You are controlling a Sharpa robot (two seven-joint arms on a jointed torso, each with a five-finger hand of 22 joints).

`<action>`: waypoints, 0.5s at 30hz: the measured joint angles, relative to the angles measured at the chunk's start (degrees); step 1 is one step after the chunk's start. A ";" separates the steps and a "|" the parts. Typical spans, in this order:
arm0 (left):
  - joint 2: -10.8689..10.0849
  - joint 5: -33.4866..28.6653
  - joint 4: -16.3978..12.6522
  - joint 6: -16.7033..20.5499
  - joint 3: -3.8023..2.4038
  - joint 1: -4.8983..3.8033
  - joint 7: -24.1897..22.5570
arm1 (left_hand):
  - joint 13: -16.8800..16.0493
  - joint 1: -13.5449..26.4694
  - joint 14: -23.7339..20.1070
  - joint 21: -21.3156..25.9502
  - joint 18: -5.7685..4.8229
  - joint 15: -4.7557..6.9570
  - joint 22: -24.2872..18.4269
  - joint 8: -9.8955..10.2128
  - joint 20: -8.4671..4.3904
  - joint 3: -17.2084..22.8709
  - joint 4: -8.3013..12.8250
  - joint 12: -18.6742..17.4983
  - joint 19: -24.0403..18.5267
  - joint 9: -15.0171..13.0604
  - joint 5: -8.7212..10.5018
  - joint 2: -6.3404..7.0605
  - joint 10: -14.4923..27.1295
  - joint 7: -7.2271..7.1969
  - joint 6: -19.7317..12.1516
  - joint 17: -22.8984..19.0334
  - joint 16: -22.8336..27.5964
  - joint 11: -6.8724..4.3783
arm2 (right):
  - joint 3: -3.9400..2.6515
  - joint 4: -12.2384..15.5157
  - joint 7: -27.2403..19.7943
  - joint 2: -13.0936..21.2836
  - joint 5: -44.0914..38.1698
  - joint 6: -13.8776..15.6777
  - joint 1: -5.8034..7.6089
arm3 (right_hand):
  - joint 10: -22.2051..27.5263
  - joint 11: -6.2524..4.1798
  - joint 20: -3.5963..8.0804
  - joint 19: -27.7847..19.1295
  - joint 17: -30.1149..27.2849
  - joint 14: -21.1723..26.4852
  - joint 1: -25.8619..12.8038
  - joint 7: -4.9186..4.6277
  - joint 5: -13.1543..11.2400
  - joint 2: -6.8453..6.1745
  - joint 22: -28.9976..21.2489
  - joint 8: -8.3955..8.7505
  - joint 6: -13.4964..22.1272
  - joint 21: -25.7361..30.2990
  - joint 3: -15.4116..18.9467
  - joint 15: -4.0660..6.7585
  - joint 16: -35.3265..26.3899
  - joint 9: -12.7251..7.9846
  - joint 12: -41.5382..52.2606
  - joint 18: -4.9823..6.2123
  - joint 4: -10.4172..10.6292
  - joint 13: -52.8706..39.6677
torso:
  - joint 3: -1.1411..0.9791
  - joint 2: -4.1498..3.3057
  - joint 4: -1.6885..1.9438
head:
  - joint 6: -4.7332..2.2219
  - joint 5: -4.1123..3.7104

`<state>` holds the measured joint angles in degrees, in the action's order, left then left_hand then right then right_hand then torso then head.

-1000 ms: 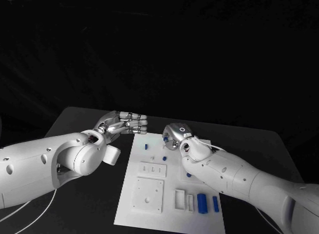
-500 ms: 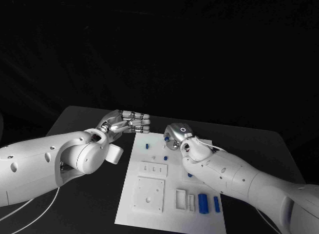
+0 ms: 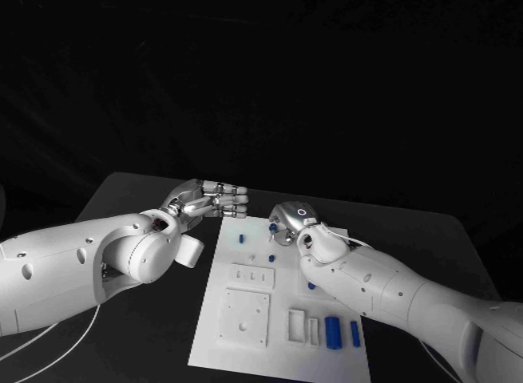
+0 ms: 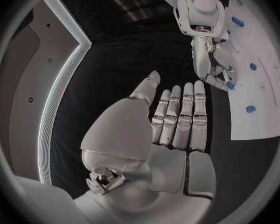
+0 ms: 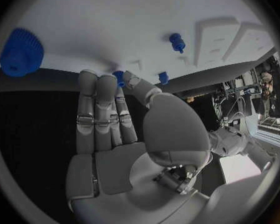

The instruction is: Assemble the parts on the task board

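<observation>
Several blue parts (image 3: 331, 329) lie on the task board (image 3: 250, 351).

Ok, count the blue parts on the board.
6 parts: one at the far left edge, one by the right hand, one in the middle, one beside the right arm, two at the near edge. The arm may hide more.

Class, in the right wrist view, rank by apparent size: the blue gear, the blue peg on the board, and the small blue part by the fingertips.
1. Blue gear, though it sits nearer the camera.
2. Blue peg.
3. Small blue part; close to the peg, so unsure.
</observation>
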<state>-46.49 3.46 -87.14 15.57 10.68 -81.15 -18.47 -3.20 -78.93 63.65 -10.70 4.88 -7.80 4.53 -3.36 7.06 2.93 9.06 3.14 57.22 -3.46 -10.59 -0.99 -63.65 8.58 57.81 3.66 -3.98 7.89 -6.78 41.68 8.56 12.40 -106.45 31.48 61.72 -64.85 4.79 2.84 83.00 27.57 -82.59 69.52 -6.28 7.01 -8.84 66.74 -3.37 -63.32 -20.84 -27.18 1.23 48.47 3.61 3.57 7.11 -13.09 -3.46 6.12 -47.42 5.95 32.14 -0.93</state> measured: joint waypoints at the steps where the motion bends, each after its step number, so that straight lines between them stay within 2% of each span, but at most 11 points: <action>1: -0.02 0.00 -0.01 0.00 0.00 0.00 0.01 | 0.00 0.00 0.00 0.00 0.00 0.00 0.00 0.00 0.00 0.00 0.00 0.00 0.00 0.00 0.00 0.00 0.00 0.00 0.00 0.00 0.00 0.00 | 0.01 0.17 -0.19 0.13 0.40 0.01 0.00 | 1.90 0.40 -0.28 0.27 -0.31 0.04 0.66 -0.03 0.97 -0.23 -0.95 -0.19 0.98 0.97 3.74 -0.04 -0.49 0.00 0.00 0.46 0.66 0.01 | -0.01 -0.01 -0.01 | 0.00 0.00; 2: -0.04 0.01 -0.01 0.00 0.00 0.00 0.02 | 0.00 0.00 0.00 0.00 0.00 0.00 0.00 0.00 0.00 0.00 0.00 0.00 0.00 0.00 0.00 0.00 0.00 0.00 0.00 0.00 0.00 0.00 | 0.01 0.36 -0.34 0.25 0.70 0.05 0.00 | 3.39 0.83 -0.71 0.70 -0.72 0.02 3.14 -0.25 1.88 0.22 -2.62 -0.29 2.08 2.47 9.84 -0.06 -1.03 0.00 0.00 1.21 2.09 0.03 | -0.01 -0.01 -0.03 | -0.01 0.00; 3: -0.06 0.01 -0.01 0.00 0.00 0.00 0.03 | 0.00 0.00 0.00 0.00 0.00 0.00 0.00 0.00 0.00 0.00 0.00 0.00 0.00 0.00 0.00 0.00 0.00 0.00 0.00 0.00 0.00 0.00 | 0.01 0.54 -0.48 0.40 0.99 0.10 0.00 | 4.16 1.01 -0.83 0.82 -0.85 -0.09 4.57 -0.37 2.20 0.17 -3.58 -0.29 2.59 3.31 12.39 -0.17 -1.22 0.00 0.00 1.38 2.99 0.08 | -0.01 -0.02 -0.04 | -0.01 0.00; 5: -0.16 0.01 -0.02 0.00 0.00 0.00 0.06 | 0.00 0.00 0.00 0.00 0.00 0.00 0.00 0.00 0.00 0.00 0.00 0.00 0.00 0.00 -0.27 0.00 0.00 0.00 0.00 0.00 0.00 0.00 | 0.01 1.05 -0.81 0.83 1.62 0.24 0.00 | 4.83 1.32 -0.82 0.82 -0.99 -0.19 6.24 -0.19 2.98 -0.40 -4.84 -0.29 3.01 4.40 14.90 -0.26 -1.22 0.00 0.00 1.39 4.50 0.08 | -0.02 -0.02 -0.05 | -0.05 0.05; 8: -0.43 0.02 -0.02 0.01 0.00 0.00 0.08 | 0.00 0.00 0.00 0.00 0.00 0.00 0.00 0.00 0.00 0.00 0.00 0.00 0.00 0.00 -0.27 0.00 0.00 0.00 0.00 0.00 0.00 0.00 | 0.01 2.03 -1.20 1.67 2.38 0.56 0.01 | 4.87 1.36 -0.82 0.82 -1.08 -0.19 7.49 -0.26 3.43 -1.05 -5.65 -0.29 3.09 4.97 15.90 -0.26 -1.22 0.00 0.00 1.39 5.94 0.08 | -0.04 -0.02 -0.14 | -0.15 0.05; 12: -0.73 0.02 -0.01 0.03 -0.01 -0.01 0.09 | 0.00 0.00 0.00 0.00 0.00 0.00 0.01 0.00 0.00 0.00 0.00 0.00 0.00 0.00 -0.27 0.00 0.00 0.00 0.00 0.00 0.00 0.00 | -0.05 4.17 -1.47 3.12 3.06 1.00 0.02 | 4.87 1.35 -0.82 0.82 -1.09 -0.19 7.49 -0.26 3.43 -1.05 -5.66 -0.29 3.09 4.97 15.35 -0.26 -1.22 0.01 0.00 1.39 5.64 0.07 | -0.12 -0.02 -0.29 | -0.22 0.18; 15: -1.03 0.02 0.07 0.05 -0.02 -0.03 0.10 | 0.00 0.00 -0.11 0.00 0.00 -0.11 0.01 0.00 0.00 0.00 0.00 0.00 0.00 0.00 -0.27 0.00 0.00 0.00 0.00 0.00 0.00 0.00 | -0.79 6.90 -1.62 4.93 3.53 1.43 0.03 | 3.96 0.94 -0.82 0.82 -0.99 -0.19 7.87 -0.63 2.69 -0.67 -5.46 -0.29 2.72 4.94 13.43 -0.26 -1.22 0.01 0.00 1.39 4.46 0.08 | -0.29 -0.01 -0.60 | -0.34 0.41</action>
<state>-47.53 3.48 -87.08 15.62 10.66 -81.17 -18.36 -3.20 -78.93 63.55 -10.70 4.87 -7.91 4.54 -3.36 7.05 2.93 9.06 3.14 57.22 -3.45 -10.86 -0.99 -63.65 8.58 57.81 3.65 -3.98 7.88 -7.58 48.58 6.94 17.34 -102.91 32.91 61.75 -60.90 5.73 2.01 83.82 26.58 -82.77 77.39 -6.91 9.70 -9.51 61.29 -3.66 -60.60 -15.90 -13.75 0.97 47.25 3.62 3.57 8.49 -8.63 -3.38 5.83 -47.42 5.35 31.80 -0.52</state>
